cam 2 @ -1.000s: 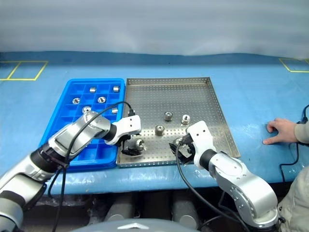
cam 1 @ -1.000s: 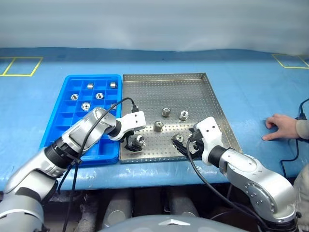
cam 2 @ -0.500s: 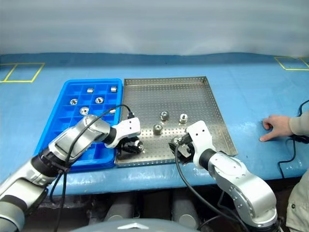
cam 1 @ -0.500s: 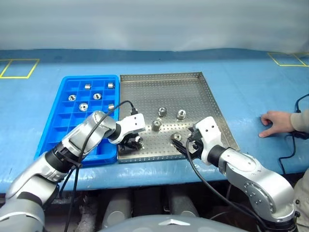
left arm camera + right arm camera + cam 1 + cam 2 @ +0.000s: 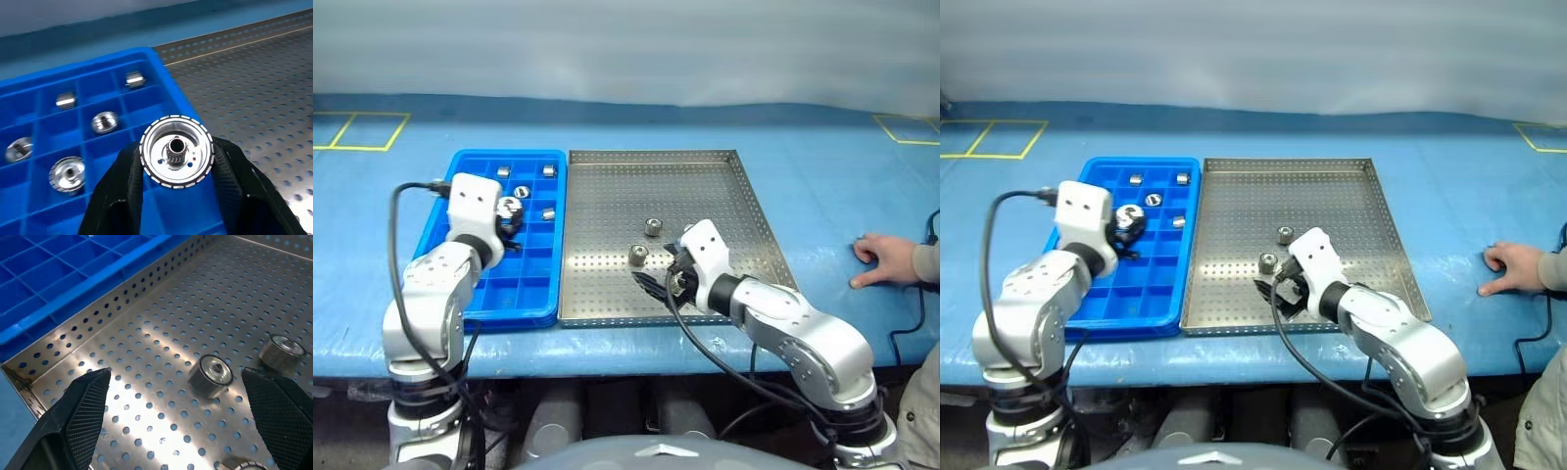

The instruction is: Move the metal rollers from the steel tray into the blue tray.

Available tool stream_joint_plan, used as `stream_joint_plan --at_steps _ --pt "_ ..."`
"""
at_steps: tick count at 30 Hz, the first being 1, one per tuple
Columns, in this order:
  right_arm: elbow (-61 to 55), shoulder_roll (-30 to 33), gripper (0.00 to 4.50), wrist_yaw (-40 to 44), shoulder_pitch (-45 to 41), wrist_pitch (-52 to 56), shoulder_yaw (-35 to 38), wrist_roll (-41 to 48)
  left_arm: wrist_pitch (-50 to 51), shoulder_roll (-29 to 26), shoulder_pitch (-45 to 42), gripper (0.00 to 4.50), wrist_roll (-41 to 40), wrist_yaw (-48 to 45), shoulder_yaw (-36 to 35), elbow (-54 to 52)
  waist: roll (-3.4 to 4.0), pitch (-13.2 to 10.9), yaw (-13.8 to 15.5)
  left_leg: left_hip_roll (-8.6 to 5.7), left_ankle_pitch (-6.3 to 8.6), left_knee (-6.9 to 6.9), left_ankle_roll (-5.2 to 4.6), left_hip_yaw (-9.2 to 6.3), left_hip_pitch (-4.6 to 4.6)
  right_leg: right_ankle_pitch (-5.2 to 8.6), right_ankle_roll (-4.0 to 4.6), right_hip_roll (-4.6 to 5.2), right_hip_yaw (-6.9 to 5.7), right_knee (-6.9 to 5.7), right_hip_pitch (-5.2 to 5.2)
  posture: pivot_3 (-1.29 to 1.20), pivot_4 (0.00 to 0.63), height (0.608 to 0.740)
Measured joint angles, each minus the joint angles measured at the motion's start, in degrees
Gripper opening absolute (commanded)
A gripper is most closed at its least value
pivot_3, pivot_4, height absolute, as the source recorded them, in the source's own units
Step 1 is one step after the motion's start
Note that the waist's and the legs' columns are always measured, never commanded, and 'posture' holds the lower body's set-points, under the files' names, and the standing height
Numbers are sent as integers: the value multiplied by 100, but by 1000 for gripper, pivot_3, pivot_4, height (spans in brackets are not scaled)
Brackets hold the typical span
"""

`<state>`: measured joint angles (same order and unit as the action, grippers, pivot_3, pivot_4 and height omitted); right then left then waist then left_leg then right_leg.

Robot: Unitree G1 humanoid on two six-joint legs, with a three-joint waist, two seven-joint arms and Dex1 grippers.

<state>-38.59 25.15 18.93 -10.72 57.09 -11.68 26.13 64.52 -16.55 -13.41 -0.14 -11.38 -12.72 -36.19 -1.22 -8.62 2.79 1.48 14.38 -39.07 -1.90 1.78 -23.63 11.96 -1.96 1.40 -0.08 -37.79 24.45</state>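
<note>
The left gripper (image 5: 177, 166) squeezes a roller (image 5: 176, 151) above the blue tray (image 5: 146, 63). The right gripper (image 5: 178, 396) is wide open, with nothing between its fingers.

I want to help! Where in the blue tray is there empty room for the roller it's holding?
The blue tray's near rows are bare. It's crowded at the far end, where rollers fill several squares. The left gripper holds its roller over the tray.

Blue table cover (image 5: 822, 186), wrinkled; yellow tape squares (image 5: 357, 130) at far corners; pale wall (image 5: 626, 44) behind.
</note>
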Motion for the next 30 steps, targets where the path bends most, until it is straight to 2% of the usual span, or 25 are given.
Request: stream_joint_plan --at_steps 7,11,21,29,30 --pt "172 41 4500 547 -60 -1245 -598 -472 -559 451 313 1680 246 877 -528 47 -6 0 273 -6 1 -2 -3 -1 -6 9 18 15 -4 11 -2 244 150 740" --pt "218 -3 4500 653 81 -1406 -605 -531 -886 597 299 1680 171 1017 -754 561 -6 0 291 -4 -1 -2 -3 -4 -4 15 28 14 -10 6 -3 240 150 740" --pt "205 -67 4500 674 258 -1406 -619 -566 -1513 539 -196 1680 -25 1092 -800 1982 -8 -1 256 -3 0 0 -4 -6 -9 16 33 15 -15 8 0 181 150 740" --pt "59 -63 4500 487 447 -1305 -562 -610 -1548 543 -343 4369 -227 1113 -755 2141 -9 -2 166 -2 0 0 -3 -7 -11 15 37 16 -17 7 1 145 150 740" --pt "12 -63 4500 465 492 -1280 -548 -608 -1561 542 -345 4475 -295 1029 -693 2090 -10 -2 164 -2 0 0 -3 -7 -11 14 38 16 -17 7 1 138 150 740"
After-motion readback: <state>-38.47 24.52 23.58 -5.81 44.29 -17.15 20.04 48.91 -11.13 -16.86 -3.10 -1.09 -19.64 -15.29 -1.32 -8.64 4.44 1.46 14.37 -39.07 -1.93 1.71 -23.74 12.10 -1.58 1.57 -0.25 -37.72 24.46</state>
